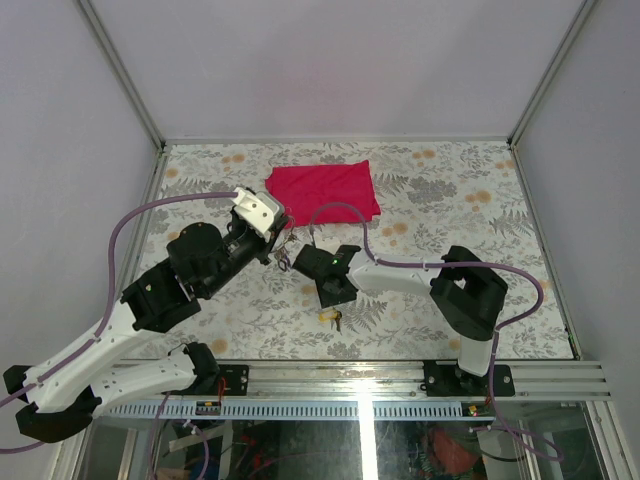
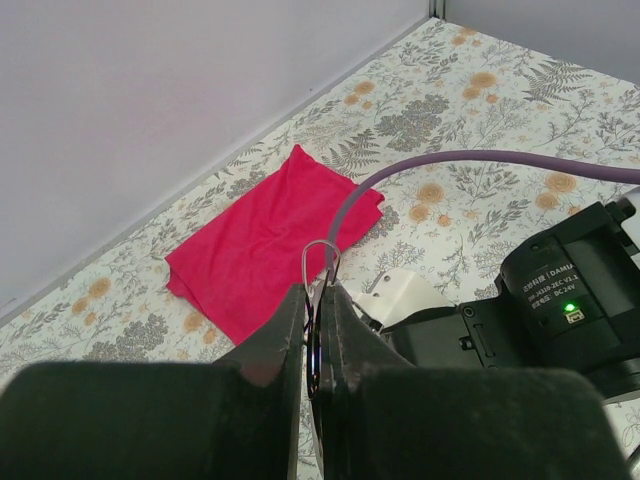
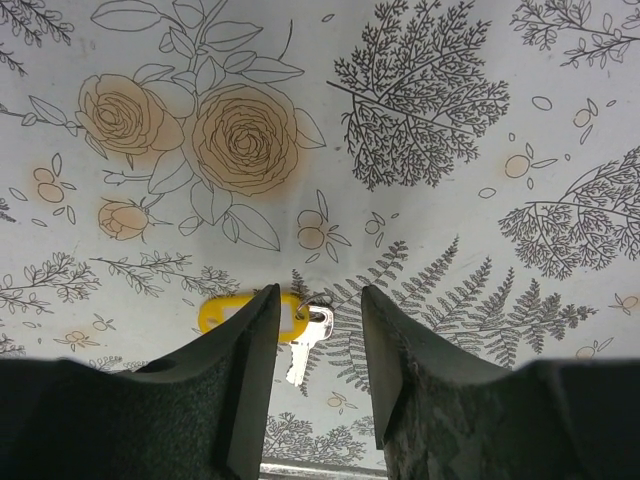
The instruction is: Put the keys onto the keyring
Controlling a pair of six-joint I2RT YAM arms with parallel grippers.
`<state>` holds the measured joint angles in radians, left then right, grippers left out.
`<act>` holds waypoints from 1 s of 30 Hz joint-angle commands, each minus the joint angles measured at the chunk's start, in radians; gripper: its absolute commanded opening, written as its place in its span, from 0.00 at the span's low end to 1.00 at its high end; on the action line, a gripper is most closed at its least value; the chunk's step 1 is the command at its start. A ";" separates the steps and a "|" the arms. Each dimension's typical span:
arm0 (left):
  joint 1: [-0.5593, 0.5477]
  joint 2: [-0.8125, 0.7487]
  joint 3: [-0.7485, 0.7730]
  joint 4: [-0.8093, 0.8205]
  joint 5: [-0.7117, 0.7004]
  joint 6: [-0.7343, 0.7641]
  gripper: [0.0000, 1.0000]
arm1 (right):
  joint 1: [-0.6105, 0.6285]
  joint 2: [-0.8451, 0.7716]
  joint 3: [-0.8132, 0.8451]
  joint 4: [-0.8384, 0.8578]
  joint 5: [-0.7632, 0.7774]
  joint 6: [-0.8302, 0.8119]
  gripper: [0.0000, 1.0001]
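My left gripper (image 2: 315, 292) is shut on the keyring (image 2: 319, 256), a thin silver wire loop that sticks up between the fingertips. In the top view the left gripper (image 1: 272, 243) holds it above the table, with small dark pieces hanging beside it (image 1: 287, 252). My right gripper (image 3: 318, 300) is open and points down over a silver key (image 3: 305, 340) with a yellow tag (image 3: 228, 313) that lies flat on the table. The key sits between the two fingers, which do not touch it. In the top view this key (image 1: 332, 318) lies just below the right gripper (image 1: 335, 292).
A red cloth (image 1: 323, 190) lies flat at the back middle of the floral table (image 1: 450, 200), just behind the left gripper; it also shows in the left wrist view (image 2: 265, 245). A purple cable (image 2: 480, 160) arcs over the right arm. A metal rail (image 1: 400, 375) runs along the near edge.
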<state>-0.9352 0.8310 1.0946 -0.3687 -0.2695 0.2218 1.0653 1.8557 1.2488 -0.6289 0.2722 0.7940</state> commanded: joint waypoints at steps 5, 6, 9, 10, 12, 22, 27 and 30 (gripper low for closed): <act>0.005 -0.006 -0.006 0.090 -0.002 0.018 0.00 | 0.005 0.034 0.039 -0.053 -0.016 0.026 0.40; 0.006 -0.006 -0.007 0.090 -0.002 0.018 0.00 | 0.005 0.034 0.038 -0.052 -0.018 0.028 0.40; 0.005 -0.003 -0.007 0.092 -0.003 0.020 0.00 | 0.005 0.036 0.037 -0.055 -0.024 0.025 0.38; 0.006 -0.002 -0.007 0.093 -0.003 0.021 0.00 | 0.005 0.038 0.036 -0.055 -0.029 0.024 0.37; 0.006 0.001 -0.006 0.095 -0.004 0.021 0.00 | 0.005 0.042 0.035 -0.053 -0.043 0.020 0.36; 0.005 0.004 -0.001 0.092 -0.003 0.020 0.00 | 0.005 0.055 0.014 -0.031 -0.106 0.014 0.33; 0.006 0.006 0.001 0.093 -0.005 0.021 0.00 | 0.005 0.054 0.012 -0.024 -0.112 0.008 0.27; 0.004 0.005 -0.001 0.091 -0.007 0.021 0.00 | 0.005 0.051 0.012 -0.022 -0.106 0.002 0.24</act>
<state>-0.9352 0.8402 1.0908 -0.3588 -0.2699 0.2295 1.0653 1.8900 1.2583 -0.6601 0.1665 0.8036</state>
